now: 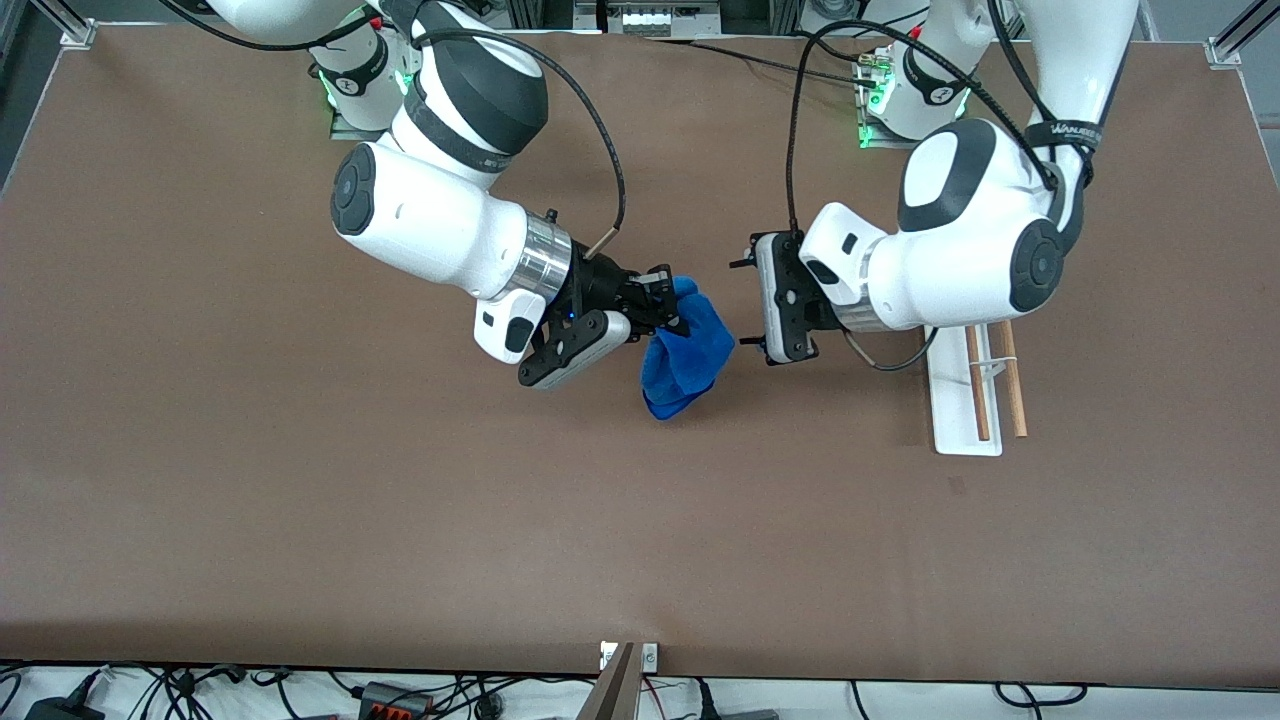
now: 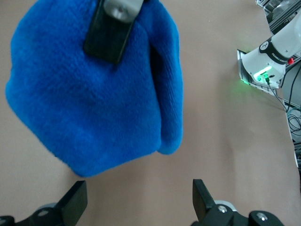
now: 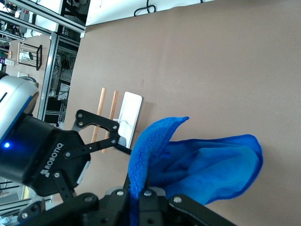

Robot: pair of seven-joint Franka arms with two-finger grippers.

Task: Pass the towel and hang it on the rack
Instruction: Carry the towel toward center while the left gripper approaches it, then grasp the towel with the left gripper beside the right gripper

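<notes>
Right gripper (image 1: 672,300) has its fingers clamped on the towel (image 1: 690,350), held in the air above the table (image 1: 300,500) (cloth droops below the grip), well apart from the rack (image 1: 965,420). Left gripper (image 1: 752,303), fingers spread wide w/ nothing between, faces the towel, just beside it, btwn towel and rack.

A high front camera looks down across the brown table (image 1: 300,520) toward both bases. Each wrist camera looks past its own jaws, very close on the fuzzy royal-blue cloth towel (image 1: 690,355), which all views share.
</notes>
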